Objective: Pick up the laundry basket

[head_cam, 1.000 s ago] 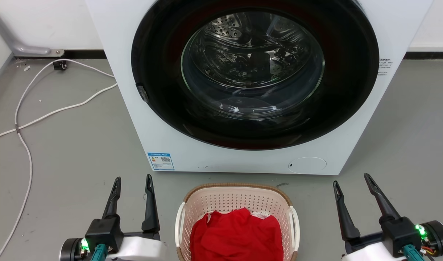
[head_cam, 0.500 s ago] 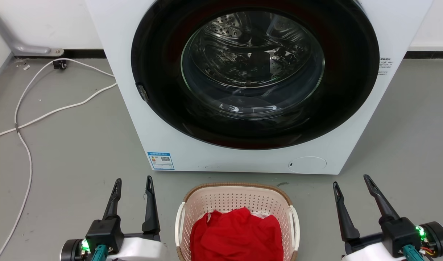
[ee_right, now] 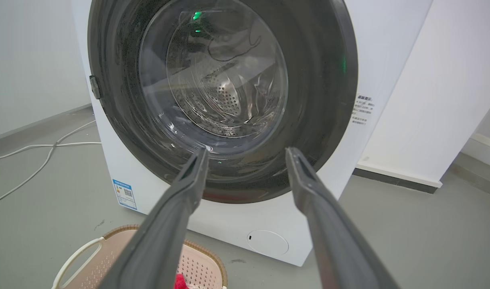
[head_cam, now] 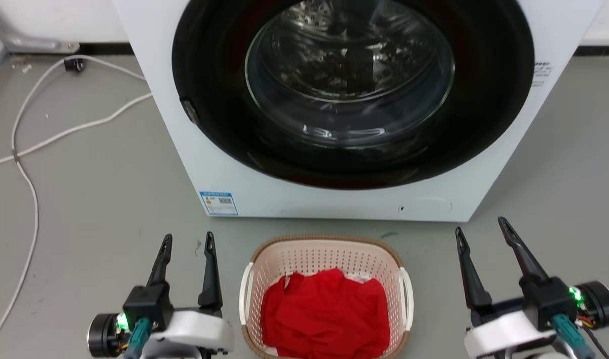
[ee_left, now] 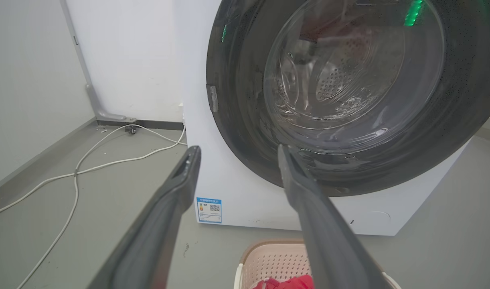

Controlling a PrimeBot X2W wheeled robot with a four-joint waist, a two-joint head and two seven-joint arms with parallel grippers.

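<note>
red cloth (head_cam: 324, 314) hides the laundry basket (head_cam: 324, 255) floor.

A white front-loading washing machine (head_cam: 264, 199) stands on the grey floor (head_cam: 100, 189) with its back to a white wall (ee_left: 128, 60). Its round, dark-rimmed glass door (head_cam: 349, 75) is closed, and the perforated steel drum (ee_right: 221, 96) shows through the glass. A blue-and-white label sticker (head_cam: 219, 203) sits at the machine's lower left corner, and a round white cover (ee_right: 267, 243) at the lower right. Small printed text (ee_right: 363, 110) marks the front panel to the right of the door. A thin white cable (ee_left: 75, 174) snakes over the floor left of the machine. A crumpled red cloth (head_cam: 324, 314) lies just in front of the machine.
</note>
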